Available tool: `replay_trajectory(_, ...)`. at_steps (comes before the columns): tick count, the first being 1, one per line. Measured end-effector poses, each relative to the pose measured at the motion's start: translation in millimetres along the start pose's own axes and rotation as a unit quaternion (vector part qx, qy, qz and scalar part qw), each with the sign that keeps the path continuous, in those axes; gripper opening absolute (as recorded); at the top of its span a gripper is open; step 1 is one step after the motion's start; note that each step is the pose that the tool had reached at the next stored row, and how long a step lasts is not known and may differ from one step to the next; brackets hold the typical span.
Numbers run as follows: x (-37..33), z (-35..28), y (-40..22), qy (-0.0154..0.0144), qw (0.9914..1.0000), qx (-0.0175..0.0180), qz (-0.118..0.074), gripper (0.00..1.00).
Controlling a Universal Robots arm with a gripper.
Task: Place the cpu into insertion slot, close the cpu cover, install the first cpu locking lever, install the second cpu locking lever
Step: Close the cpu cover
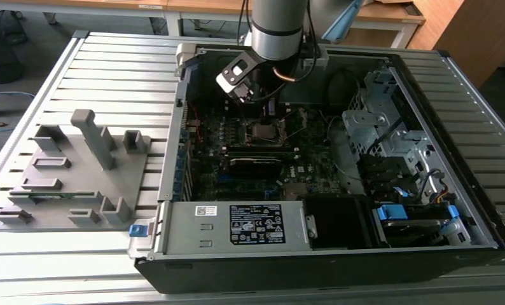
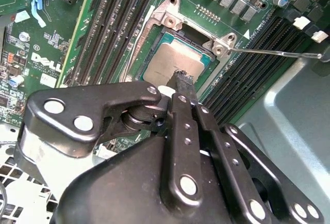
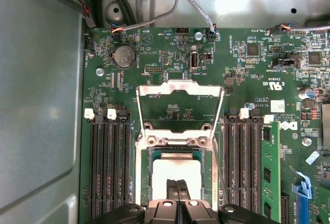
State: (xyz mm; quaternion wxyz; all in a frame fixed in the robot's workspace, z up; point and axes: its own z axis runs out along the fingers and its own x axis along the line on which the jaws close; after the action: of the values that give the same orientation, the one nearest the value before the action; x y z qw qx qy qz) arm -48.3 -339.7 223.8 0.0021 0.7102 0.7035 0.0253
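- The arm (image 1: 278,25) was seen in the exterior view reaching down into an open computer case (image 1: 320,264), which lay on a slatted metal surface (image 1: 108,70).
- The claw (image 2: 184,77) was found pressed together in both wrist views (image 3: 178,184), its 2 black fingers (image 2: 178,131) side by side with nothing visible between them.
- Its tip was placed right at the top face of the cpu (image 2: 167,61); whether it actually touched could not be told.
- The cpu (image 3: 172,168) was seated flat inside the insertion slot (image 2: 188,34), its dull metal top facing up.
- The cpu cover (image 3: 180,85) was left open, swung away from the slot on its hinge, and the green motherboard (image 3: 247,79) was visible through its square window.
- A thin metal rod (image 2: 278,54) was seen in the second wrist view, stretching out from 1 corner of the slot, unlatched.
- Long black memory slots (image 3: 108,167) were lined up on both sides of the slot.
- A grey fixture block (image 1: 74,171) was set on the surface at the exterior view's left, well apart from the claw.
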Motion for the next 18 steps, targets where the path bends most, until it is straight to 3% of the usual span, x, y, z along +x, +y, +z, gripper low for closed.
replay_trajectory(3, 0.0, -0.4, 0.0, 0.0002, 1.00000, -0.0001, 0.000, 0.11)
replay_trajectory(5, 0.3, -7.1, 0.3, 0.0001, 1.00000, -0.0001, 0.000, 0.11)
replay_trajectory(12, 0.2, -7.4, 0.3, 0.0000, 1.00000, 0.0000, 0.000, 0.11)
replay_trajectory(18, 0.4, -12.2, 0.5, 0.0001, 1.00000, -0.0001, 0.000, 0.11)
